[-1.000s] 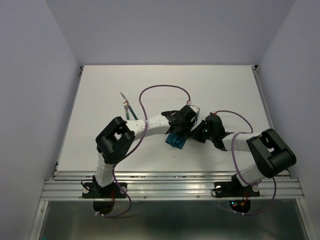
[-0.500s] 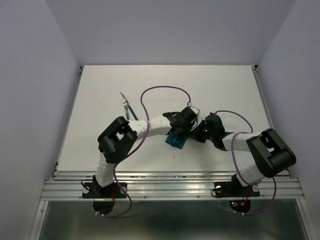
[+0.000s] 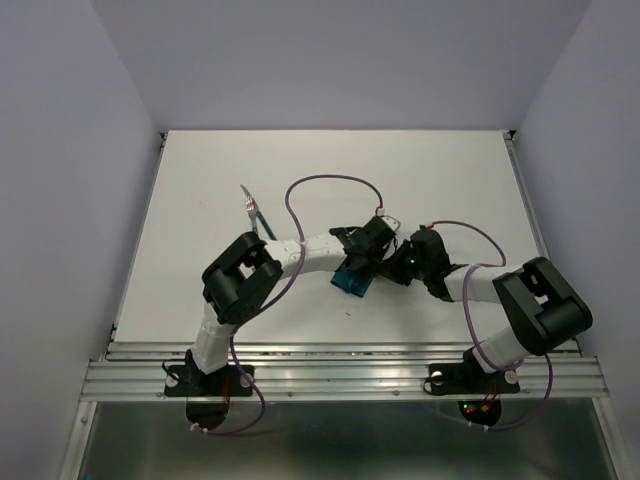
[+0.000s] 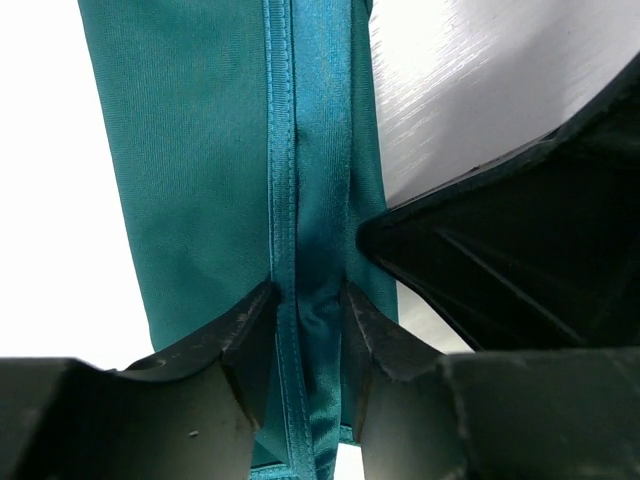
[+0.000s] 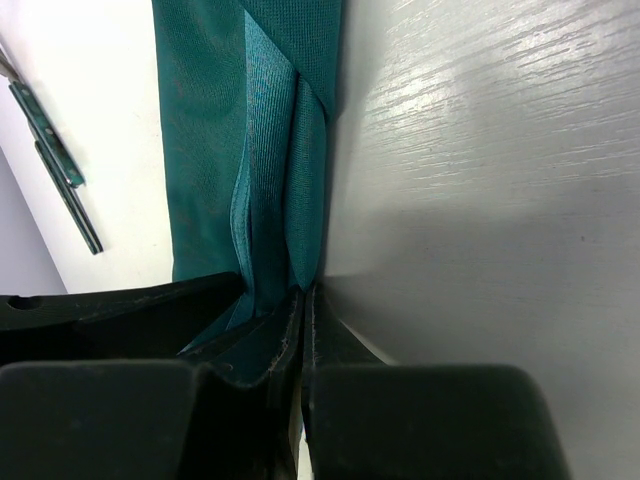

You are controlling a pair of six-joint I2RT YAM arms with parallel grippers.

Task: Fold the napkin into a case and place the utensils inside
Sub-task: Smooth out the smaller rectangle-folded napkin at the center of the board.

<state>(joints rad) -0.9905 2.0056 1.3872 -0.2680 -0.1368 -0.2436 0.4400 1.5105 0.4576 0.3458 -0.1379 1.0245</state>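
The teal napkin (image 3: 351, 281) lies folded into a narrow strip near the table's middle. My left gripper (image 3: 362, 258) is over it. In the left wrist view, the left gripper (image 4: 308, 297) is part open astride a raised seam fold of the napkin (image 4: 190, 140). My right gripper (image 3: 396, 266) meets the napkin from the right. In the right wrist view, the right gripper (image 5: 304, 292) has its jaws pressed together on the napkin's (image 5: 205, 120) folded right edge. The utensils (image 3: 255, 215), slim with teal handles, lie apart at the upper left and also show in the right wrist view (image 5: 55, 165).
The white table (image 3: 450, 190) is walled by lilac panels at left, back and right. A metal rail (image 3: 340, 378) runs along the near edge. Purple cables (image 3: 325, 180) loop over both arms. The right gripper's black body (image 4: 520, 250) fills the right of the left wrist view.
The left arm's elbow has shifted slightly right and its cable loop has moved with it. Both grippers and the napkin stay nearly in place.
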